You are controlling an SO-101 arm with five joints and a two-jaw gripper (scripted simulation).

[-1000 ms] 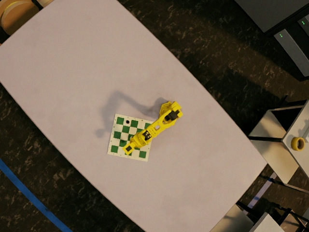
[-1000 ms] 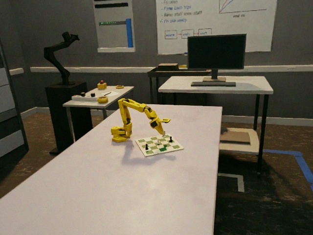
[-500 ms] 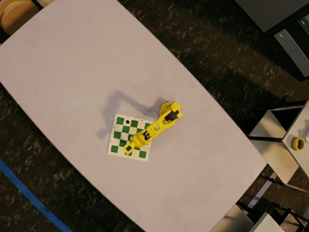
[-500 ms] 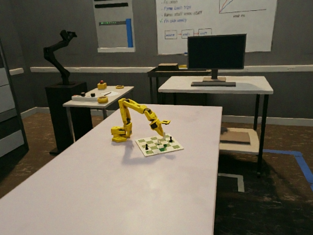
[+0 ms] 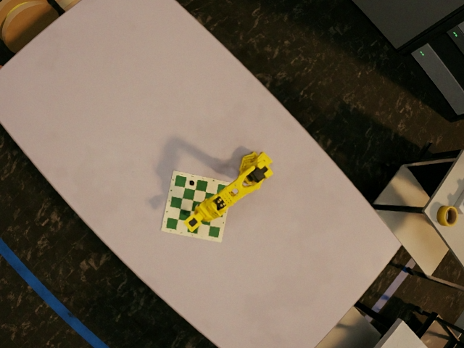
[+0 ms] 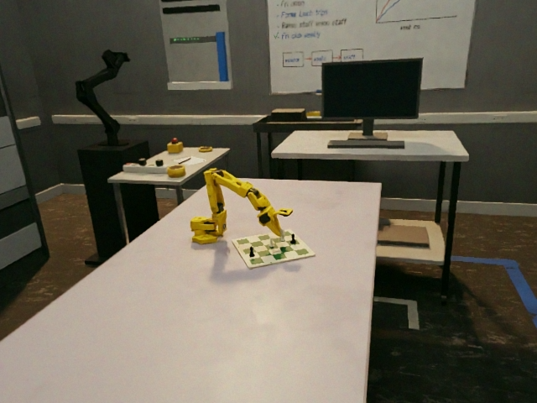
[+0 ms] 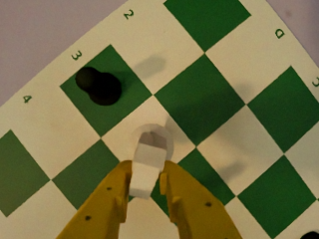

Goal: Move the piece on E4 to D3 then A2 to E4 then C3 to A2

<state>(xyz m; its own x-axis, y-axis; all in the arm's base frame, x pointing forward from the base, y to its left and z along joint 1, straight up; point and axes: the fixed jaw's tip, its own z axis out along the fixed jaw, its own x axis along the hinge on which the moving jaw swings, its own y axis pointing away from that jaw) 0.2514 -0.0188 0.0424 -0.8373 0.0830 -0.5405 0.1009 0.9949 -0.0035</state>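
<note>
The green-and-white chessboard (image 5: 164, 228) (image 6: 304, 253) (image 7: 45, 129) lies on the table. My gripper (image 7: 146, 171) (image 6: 280, 232) is shut on a white piece (image 7: 152, 144). It holds the piece upright over the light square D3. I cannot tell whether the piece's base touches the board. A black pawn (image 7: 99, 86) (image 5: 191, 183) stands upright on the green edge square of row 3, next to that light square. Another black piece (image 7: 310, 235) shows at the lower right corner of the wrist view. In the exterior view, two black pieces (image 6: 252, 251) (image 6: 293, 238) stand on the board. In the top view, the arm (image 5: 232, 191) hides the middle of the board.
The arm's yellow base (image 5: 258, 164) (image 6: 203, 227) stands on the table just off a corner of the board. The large pale table (image 5: 112, 93) (image 6: 216, 325) reaches well past the board on all sides. Side tables and a monitor (image 6: 371, 88) stand off the table.
</note>
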